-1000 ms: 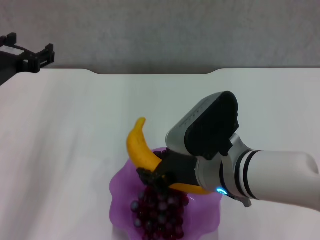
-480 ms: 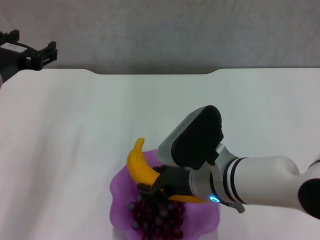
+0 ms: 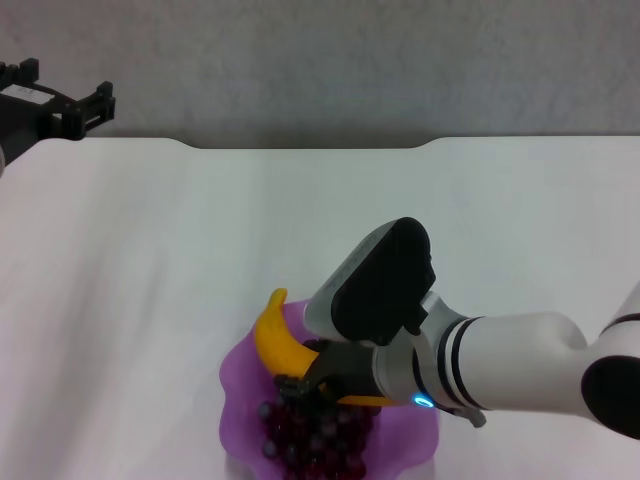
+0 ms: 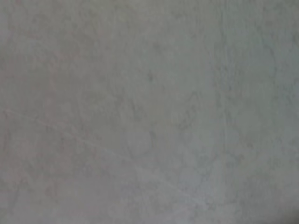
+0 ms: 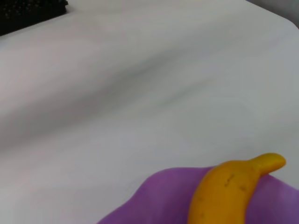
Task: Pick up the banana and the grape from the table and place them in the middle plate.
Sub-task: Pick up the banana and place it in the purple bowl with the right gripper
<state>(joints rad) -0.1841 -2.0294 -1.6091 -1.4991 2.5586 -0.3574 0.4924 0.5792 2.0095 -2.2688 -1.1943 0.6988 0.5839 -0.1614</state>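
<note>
The yellow banana [image 3: 273, 340] is held tilted over the purple middle plate [image 3: 236, 398], its middle in the dark fingers of my right gripper [image 3: 305, 378], which is shut on it. The banana's tip points up and away over the plate's far rim. The grape [image 3: 318, 438] bunch lies inside the plate, just under the gripper. In the right wrist view the banana [image 5: 224, 191] crosses the plate [image 5: 159, 196] edge. My left gripper [image 3: 58, 85] is parked at the far left corner of the table [image 3: 180, 230], open and holding nothing.
The white table stretches wide on all sides of the plate, with a notched far edge [image 3: 310, 147] against a grey wall. My right forearm [image 3: 520, 365] reaches in from the right. The left wrist view shows only the grey wall.
My right gripper has come down and toward the near side with the banana, which now sits lower over the plate and grapes. The left arm has stayed put.
</note>
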